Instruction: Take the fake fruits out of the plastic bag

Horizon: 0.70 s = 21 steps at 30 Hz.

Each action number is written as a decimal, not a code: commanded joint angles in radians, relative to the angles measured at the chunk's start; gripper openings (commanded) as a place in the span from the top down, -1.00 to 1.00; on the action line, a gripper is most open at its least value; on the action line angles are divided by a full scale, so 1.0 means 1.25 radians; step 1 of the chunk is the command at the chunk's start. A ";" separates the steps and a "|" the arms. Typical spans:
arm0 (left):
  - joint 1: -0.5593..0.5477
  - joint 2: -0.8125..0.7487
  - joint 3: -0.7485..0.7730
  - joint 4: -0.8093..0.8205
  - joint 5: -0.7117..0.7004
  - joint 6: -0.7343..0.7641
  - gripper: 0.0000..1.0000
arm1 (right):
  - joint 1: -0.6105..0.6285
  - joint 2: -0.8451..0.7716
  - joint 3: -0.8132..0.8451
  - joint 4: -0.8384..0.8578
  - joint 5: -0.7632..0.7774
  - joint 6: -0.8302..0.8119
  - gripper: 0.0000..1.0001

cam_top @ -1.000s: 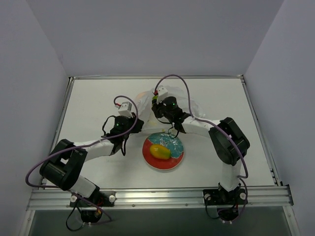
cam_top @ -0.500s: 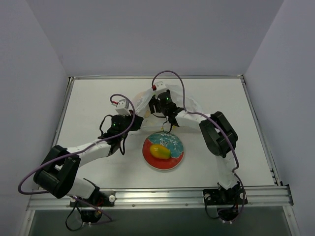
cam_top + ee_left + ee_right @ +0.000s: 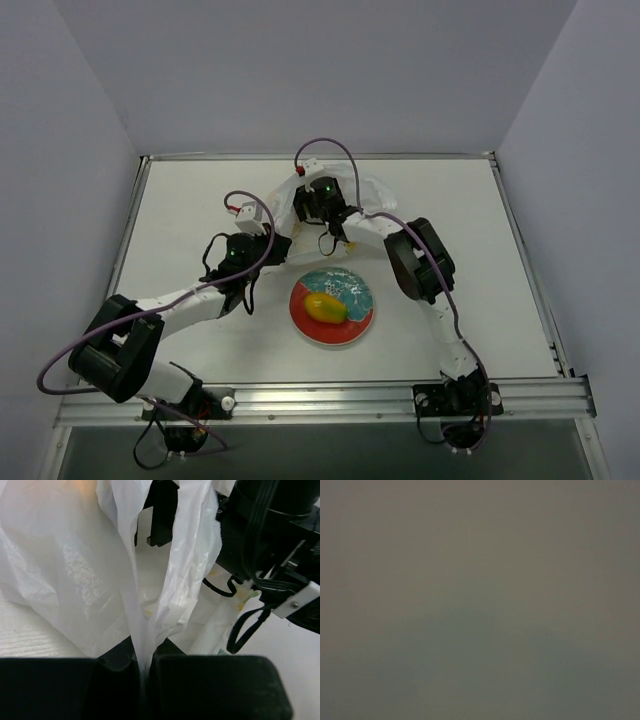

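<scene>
You've bag point(image 3: 374, 192) at far centre of table point(image 3: 190, 200). Plate point(image 3: 362, 322) just before it, fruit point(image 3: 325, 308) on plate. Your left gripper point(image 3: 143, 666) at bag's left edge, right gripper point(image 3: 305, 200) over bag's middle.

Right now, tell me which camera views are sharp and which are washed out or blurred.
Top external: even light, sharp, the plate crisp. Left wrist: the bag is in focus but blown out at top left, and the left gripper is a dark mass. Right wrist: a flat grey-green blur, nothing readable.

No text, label, brand or number can be read in any view; the faint yellowish print on the plastic bag point(image 3: 75, 580) is too blurred to make out
</scene>
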State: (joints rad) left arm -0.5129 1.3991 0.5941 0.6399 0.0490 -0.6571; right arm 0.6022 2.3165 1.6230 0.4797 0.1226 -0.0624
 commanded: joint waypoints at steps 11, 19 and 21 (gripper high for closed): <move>0.004 0.029 0.019 0.030 -0.007 0.018 0.95 | -0.026 0.062 0.028 0.265 -0.118 0.050 0.36; 0.011 0.037 0.022 0.030 -0.009 0.021 0.95 | -0.026 -0.046 -0.103 0.348 -0.136 0.093 0.58; 0.011 0.036 0.023 0.030 -0.007 0.019 0.95 | -0.026 -0.075 -0.161 0.359 -0.134 0.106 0.58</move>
State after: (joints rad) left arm -0.5079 1.4498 0.5941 0.6407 0.0479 -0.6468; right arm 0.5743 2.3547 1.4776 0.8150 -0.0284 0.0353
